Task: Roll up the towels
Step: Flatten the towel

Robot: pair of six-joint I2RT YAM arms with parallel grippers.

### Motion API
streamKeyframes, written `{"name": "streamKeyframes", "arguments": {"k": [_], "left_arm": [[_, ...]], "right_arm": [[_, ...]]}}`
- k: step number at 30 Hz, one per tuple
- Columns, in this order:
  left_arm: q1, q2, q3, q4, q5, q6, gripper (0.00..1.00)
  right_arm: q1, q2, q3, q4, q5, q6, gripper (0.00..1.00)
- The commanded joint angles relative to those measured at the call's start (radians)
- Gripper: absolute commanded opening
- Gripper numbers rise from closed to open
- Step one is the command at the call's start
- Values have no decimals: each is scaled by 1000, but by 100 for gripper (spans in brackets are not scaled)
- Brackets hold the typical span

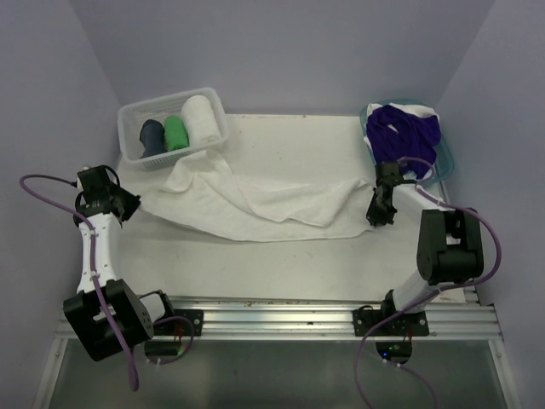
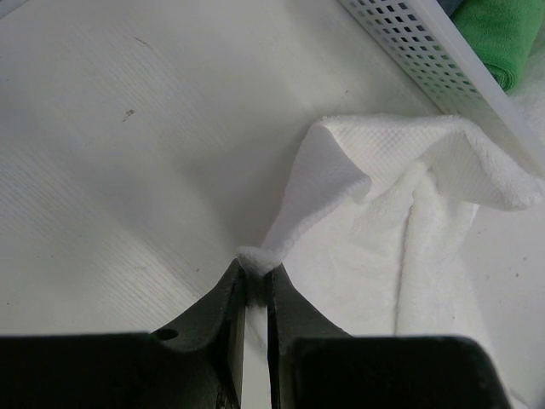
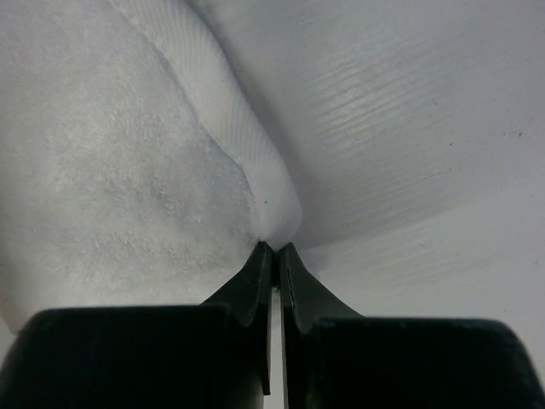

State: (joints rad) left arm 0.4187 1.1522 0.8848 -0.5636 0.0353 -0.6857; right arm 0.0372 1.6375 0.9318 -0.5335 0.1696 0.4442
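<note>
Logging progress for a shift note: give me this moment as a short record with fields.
spread out: white towel, unrolled
left pincer: shut on its left corner
right pincer: shut at its right edge, grip unclear
basket: navy roll, green roll, white roll
tub: purple towel, loose

Free along the near edge of the desk (image 1: 281,264), between the two arms. Blocked across the middle by the rumpled white towel (image 1: 255,200), pinched at one end by left claw (image 1: 132,207), right claw (image 1: 375,219) closed at the other. Hemmed in at the far corners by basket (image 1: 218,111), left, and blue tub (image 1: 449,162), right.
</note>
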Motion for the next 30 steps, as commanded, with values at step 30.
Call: {"name": "streamKeyframes", "arguments": {"k": [30], "left_arm": [[12, -123, 836, -108, 261, -66, 0]], "right_arm": [[-5, -660, 832, -414, 257, -27, 0]]}}
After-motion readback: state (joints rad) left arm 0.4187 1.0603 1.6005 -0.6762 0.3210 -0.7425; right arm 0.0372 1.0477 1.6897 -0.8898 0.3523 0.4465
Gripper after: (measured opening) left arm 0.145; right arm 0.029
